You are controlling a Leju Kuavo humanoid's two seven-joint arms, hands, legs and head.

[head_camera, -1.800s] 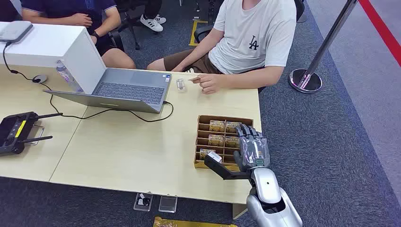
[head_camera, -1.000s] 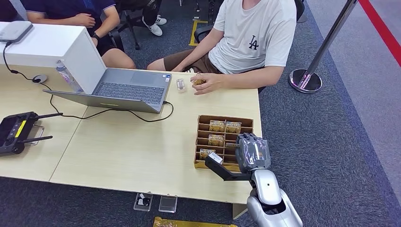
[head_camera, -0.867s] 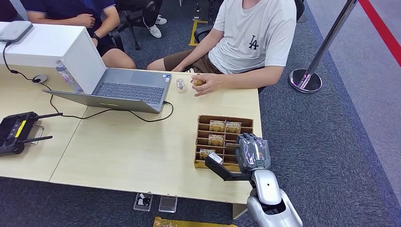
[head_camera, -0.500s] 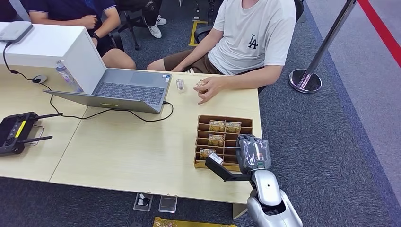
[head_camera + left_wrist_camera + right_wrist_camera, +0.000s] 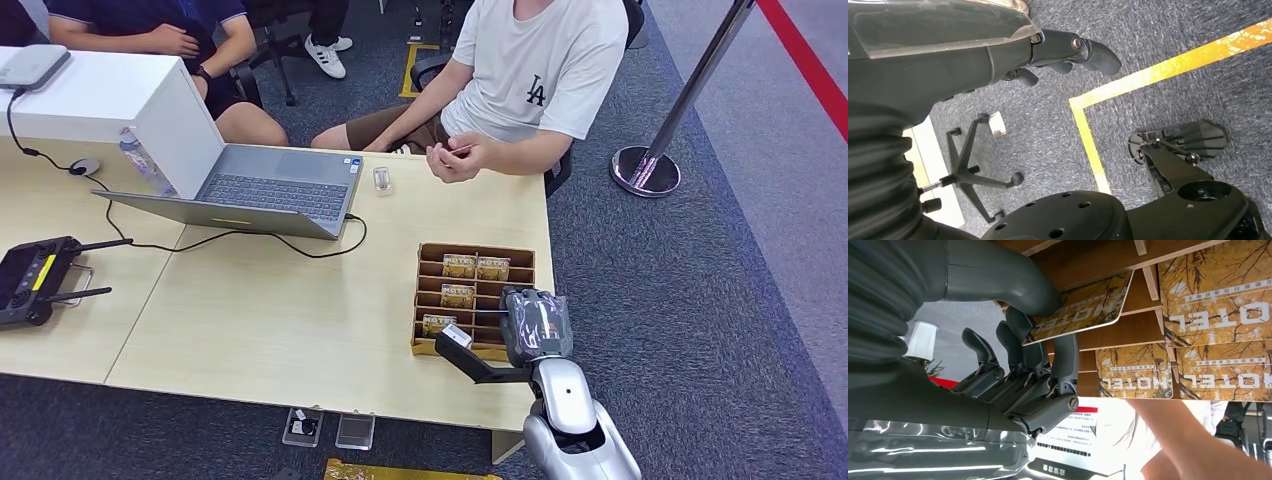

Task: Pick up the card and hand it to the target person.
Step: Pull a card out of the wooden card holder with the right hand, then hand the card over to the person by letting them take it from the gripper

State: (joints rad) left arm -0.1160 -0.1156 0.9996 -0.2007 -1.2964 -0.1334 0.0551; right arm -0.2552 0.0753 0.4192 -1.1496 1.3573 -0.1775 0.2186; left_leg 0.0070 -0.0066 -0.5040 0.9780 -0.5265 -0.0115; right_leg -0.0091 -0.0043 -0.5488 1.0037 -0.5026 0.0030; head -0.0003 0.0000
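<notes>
Head view. Wooden card tray (image 5: 428, 262) near the table's (image 5: 270, 310) right front corner, divided by slats into rows of slots; hotel cards (image 5: 475, 267) stand upright in several of them, two side by side in the far row, one in the next (image 5: 458, 295), one toward the near edge (image 5: 437, 323). Right hand (image 5: 530, 325) sits over the tray's right side, fingers closed on a card. Person in a white shirt (image 5: 535, 60) is seated at the far edge, hand (image 5: 455, 160) raised and holding a small card of its own. Laptop (image 5: 255, 185) and black remote controller (image 5: 35, 275) lie further left on the table.

Left wrist view. Left hand (image 5: 1068, 52) hangs over carpet beside a yellow floor line (image 5: 1128, 82), fingers curled in, nothing in them. A chair base (image 5: 973, 170) stands on the carpet.

Right wrist view. Card (image 5: 1083, 305) pinched by one end between thumb (image 5: 998, 282) and fingers (image 5: 1065, 360), lifted at a tilt above its slot, slats and other cards (image 5: 1220, 305) behind it. Judged handling: thin, light, stiff plastic with a glossy face, likely to slip or pivot under a loose pinch; grip on the short end near the edge looks right, with enough card left free for the person to take.
</notes>
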